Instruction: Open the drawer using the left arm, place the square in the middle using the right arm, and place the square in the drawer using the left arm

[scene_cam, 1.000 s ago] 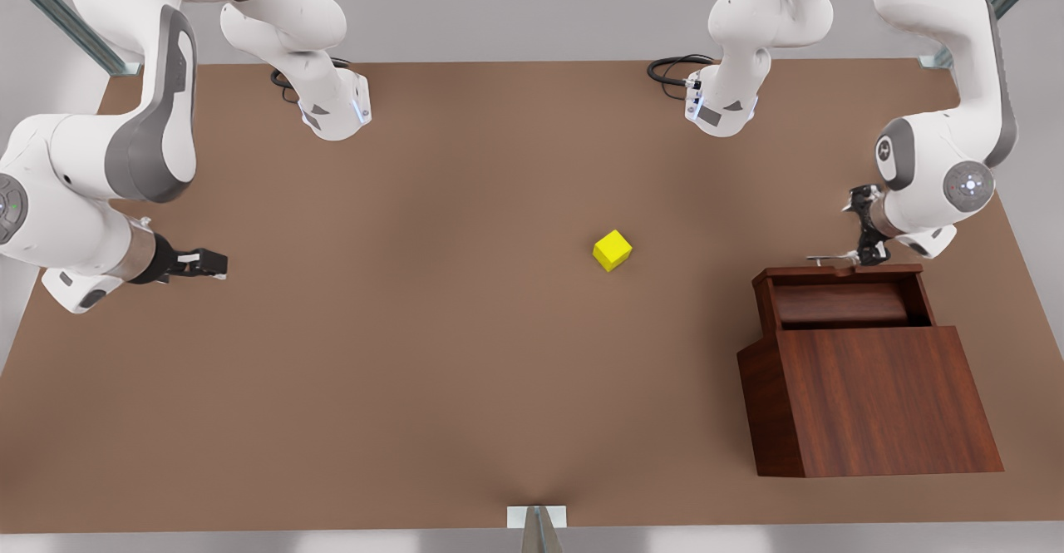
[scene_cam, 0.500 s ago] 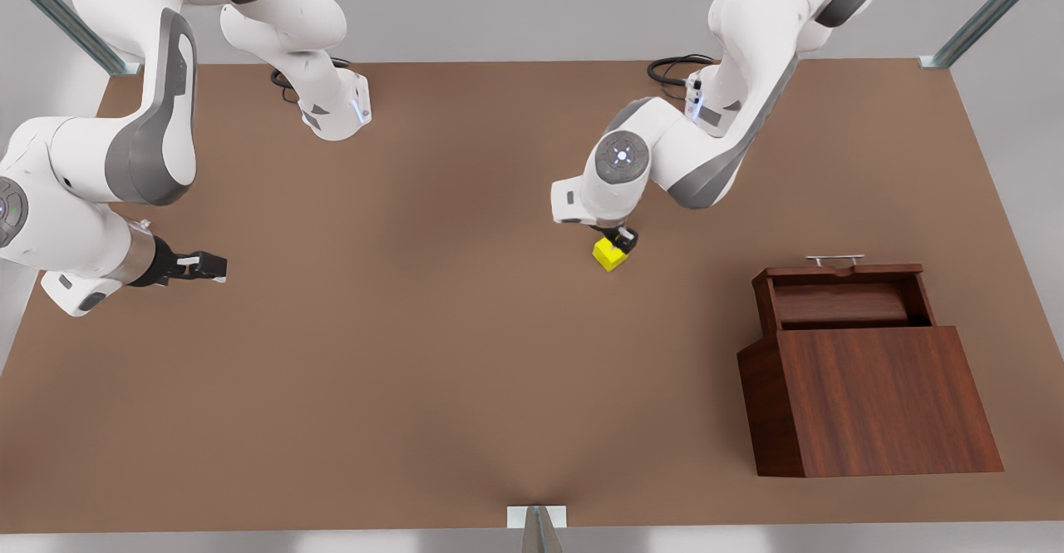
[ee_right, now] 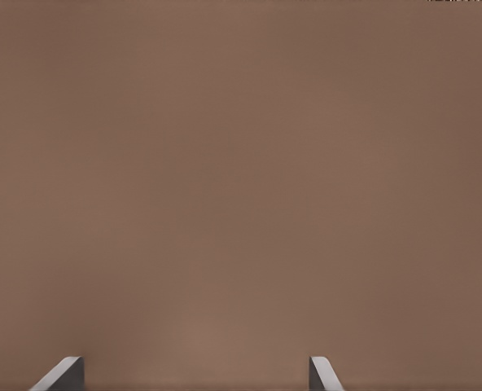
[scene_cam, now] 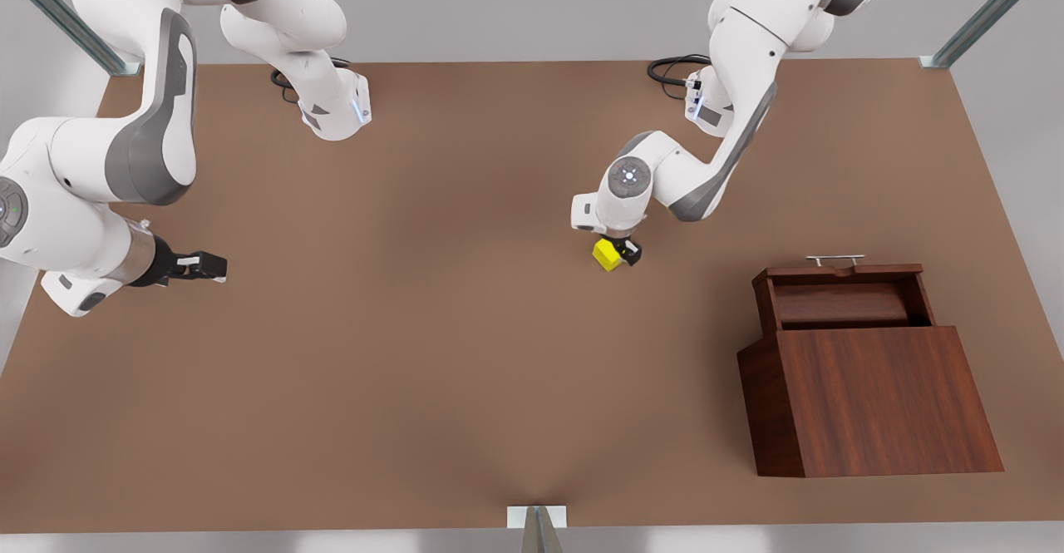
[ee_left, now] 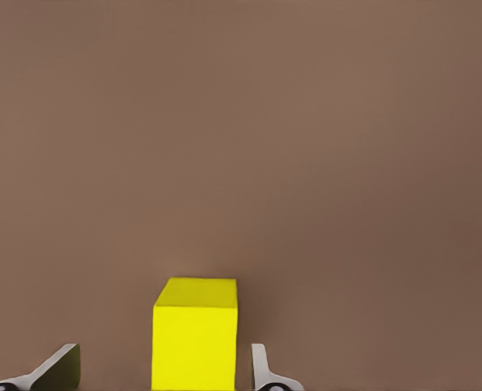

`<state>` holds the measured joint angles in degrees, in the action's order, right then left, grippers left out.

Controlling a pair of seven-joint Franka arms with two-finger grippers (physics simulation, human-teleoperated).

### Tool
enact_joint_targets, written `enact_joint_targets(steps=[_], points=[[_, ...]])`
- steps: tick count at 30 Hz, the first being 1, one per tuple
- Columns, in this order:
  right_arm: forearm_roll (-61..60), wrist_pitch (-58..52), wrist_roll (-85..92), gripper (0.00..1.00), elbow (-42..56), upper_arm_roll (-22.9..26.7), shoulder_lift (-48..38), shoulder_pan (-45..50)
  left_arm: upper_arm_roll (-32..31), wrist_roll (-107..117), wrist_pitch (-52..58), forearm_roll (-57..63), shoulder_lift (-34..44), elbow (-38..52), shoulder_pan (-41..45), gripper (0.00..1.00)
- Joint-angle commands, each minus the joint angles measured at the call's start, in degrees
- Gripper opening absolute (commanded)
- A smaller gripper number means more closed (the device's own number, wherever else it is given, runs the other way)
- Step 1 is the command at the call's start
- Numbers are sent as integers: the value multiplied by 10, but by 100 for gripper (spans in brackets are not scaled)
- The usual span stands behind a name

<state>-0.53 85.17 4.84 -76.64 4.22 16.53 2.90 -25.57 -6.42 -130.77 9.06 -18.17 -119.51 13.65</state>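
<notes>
The square (scene_cam: 604,255), a small yellow cube, rests on the brown tabletop near the middle (scene_cam: 499,287). My left gripper (scene_cam: 619,252) has come down over it from the arm on the front view's right. In the left wrist view the square (ee_left: 194,342) stands between the fingers of the left gripper (ee_left: 164,357), which is open, with a gap on each side. The drawer (scene_cam: 839,303) is pulled out of the wooden cabinet (scene_cam: 873,403), its silver handle (scene_cam: 834,260) free. My right gripper (scene_cam: 212,266) waits open, low over the table at the front view's left.
Both arm bases stand at the table's far edge, with a black cable loop (scene_cam: 669,69) beside one. The cabinet sits at the front view's lower right. Bare tabletop (ee_right: 241,163) lies under the right gripper (ee_right: 196,365).
The left arm left the drawer handle, swung across to the square and lowered its gripper around it. The drawer stays pulled out. The right arm has not moved.
</notes>
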Motion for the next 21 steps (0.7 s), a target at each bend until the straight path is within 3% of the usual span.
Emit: enact_joint_targets(steps=[1, 21], points=[[-1, 0, 0, 100, 0, 0, 0, 0, -1, 0, 0, 1, 0, -1, 1, 100], [-1, 0, 3, 100, 3, 0, 3, -4, 11, -1, -84, 6, -64, -27, 1, 100]])
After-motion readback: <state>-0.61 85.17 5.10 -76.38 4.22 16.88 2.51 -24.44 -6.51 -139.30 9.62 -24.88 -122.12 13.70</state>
